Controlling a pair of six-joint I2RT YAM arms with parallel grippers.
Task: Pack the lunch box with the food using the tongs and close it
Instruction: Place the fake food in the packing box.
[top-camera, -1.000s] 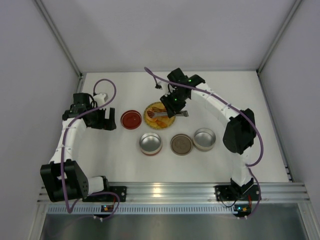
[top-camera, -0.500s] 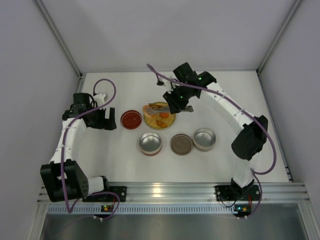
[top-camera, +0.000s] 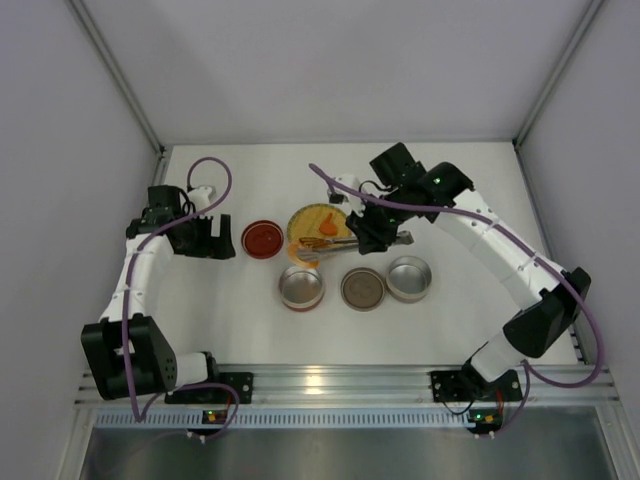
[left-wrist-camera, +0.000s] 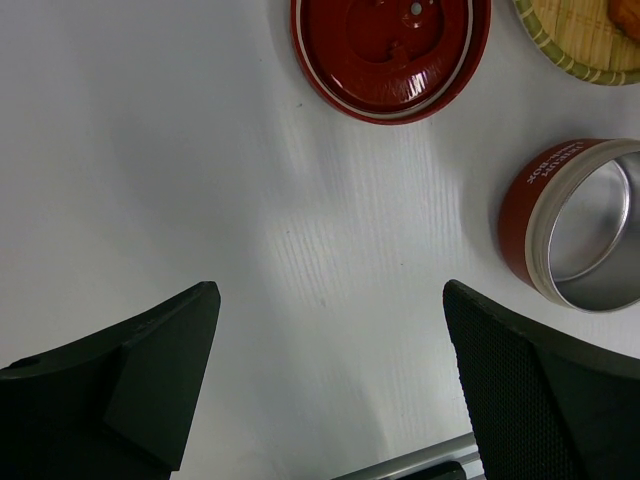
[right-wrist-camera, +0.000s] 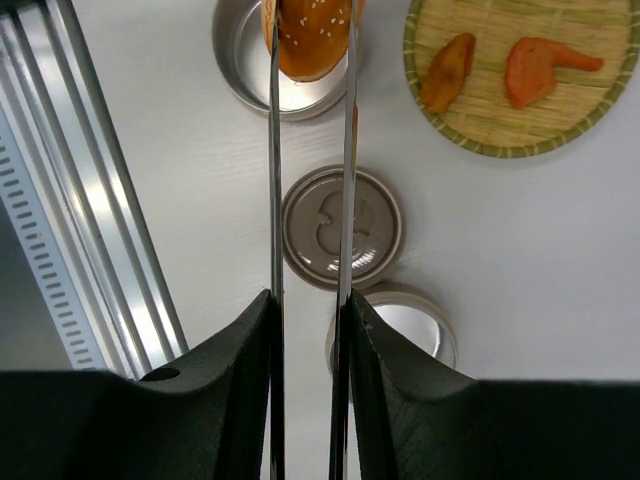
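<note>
Right wrist: two food pieces (right-wrist-camera: 450, 70) on plate (right-wrist-camera: 565, 112) — third (right-wrist-camera: 305, 45) near tin (right-wrist-camera: 238, 62), in tongs (right-wrist-camera: 275, 180) (in right end effector (right-wrist-camera: 308, 302)).

White arms (top-camera: 135, 280), bulky black joints (top-camera: 130, 355), purple cables (top-camera: 212, 165), green LED (top-camera: 433, 181), black textured fingers (left-wrist-camera: 540, 390).

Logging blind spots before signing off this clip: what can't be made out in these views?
- Right wrist view: the top edge cuts off the seeded orange-brown piece and the tips of the tongs gripping it; the bottom edge cuts off their joined end.
- Top view: that piece is too small to identify.
- Left wrist view: the right edge crops the red-walled tin; its lettering is too small to read.
</note>
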